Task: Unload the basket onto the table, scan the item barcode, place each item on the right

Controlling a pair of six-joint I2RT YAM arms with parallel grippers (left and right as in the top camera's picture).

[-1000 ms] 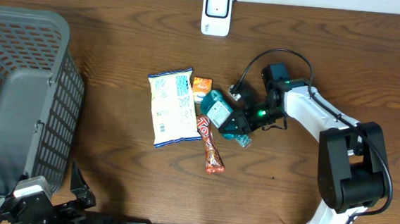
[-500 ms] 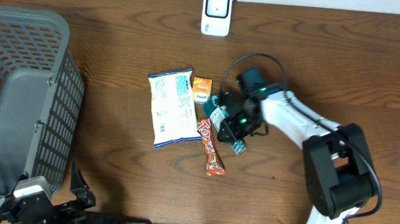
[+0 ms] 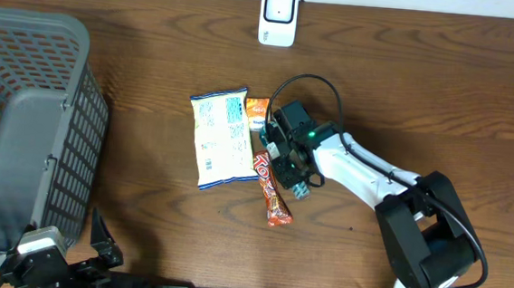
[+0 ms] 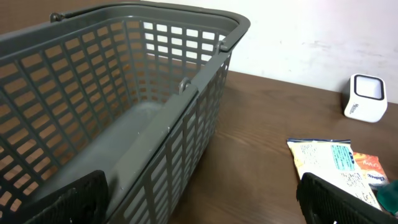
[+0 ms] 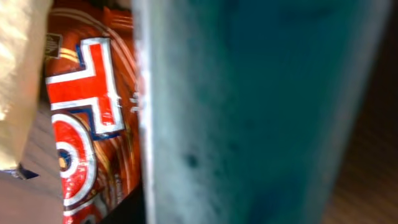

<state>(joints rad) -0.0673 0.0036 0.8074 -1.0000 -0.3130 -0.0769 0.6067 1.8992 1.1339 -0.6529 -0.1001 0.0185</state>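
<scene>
wooden table [image 3: 155, 46], right end effector [image 3: 288, 161] touching teal pack [image 5: 261, 112]

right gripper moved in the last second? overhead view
Yes. The right gripper has shifted down, toward the table; the white snack bag has not moved. It is now over the teal pack.

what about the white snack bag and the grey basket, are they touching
Apart. The overhead view shows the white snack bag lying well clear of the grey basket, with bare brown table between them.
</scene>
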